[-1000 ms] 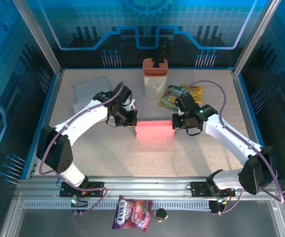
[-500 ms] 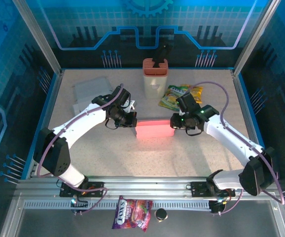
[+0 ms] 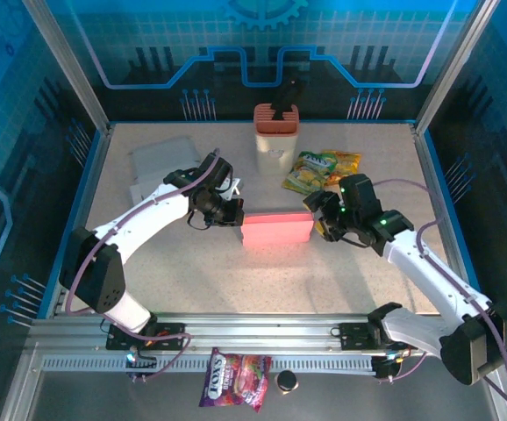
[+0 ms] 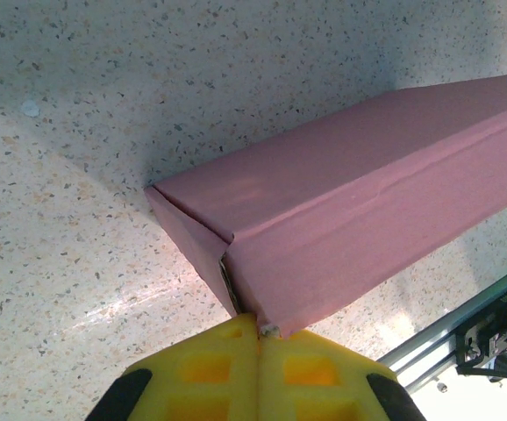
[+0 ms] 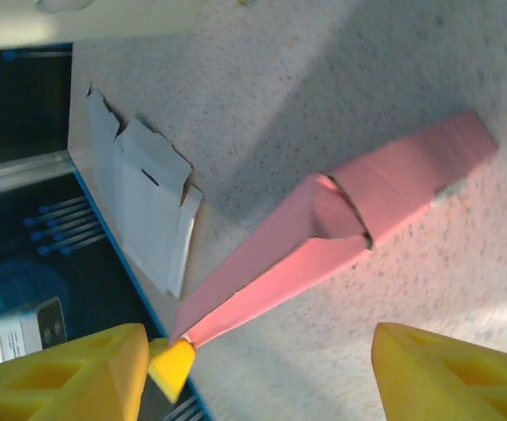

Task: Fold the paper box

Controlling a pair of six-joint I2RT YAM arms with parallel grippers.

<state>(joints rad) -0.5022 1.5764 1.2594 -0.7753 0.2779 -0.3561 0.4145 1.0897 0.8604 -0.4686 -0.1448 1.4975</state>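
On the near rail, this side of both hands, lies a snack bag [image 3: 236, 377] with a small round thing [image 3: 286, 380] beside it; neither looks part of the job.

The left hand [image 3: 232, 213] is clamped on the left end of the box [image 3: 275, 230], its fingers pressed together over the corner seam. I take that as holding the box so it cannot drop. The box is held lengthwise above the surface [image 3: 236, 272] between the two hands.

The right hand [image 3: 324, 221] stands just off the box's right end, fingers spread and holding nothing. The end flap [image 5: 337, 215] facing it is still open, sticking out. What is inside the box I cannot tell.

Beyond the right hand lie two packets [image 3: 319, 168]. Beyond the left hand rest flat grey blanks [image 3: 159, 162]. Farthest off, past both hands, a holder [image 3: 271, 151] stands with a dark thing [image 3: 289, 95] upright in it.
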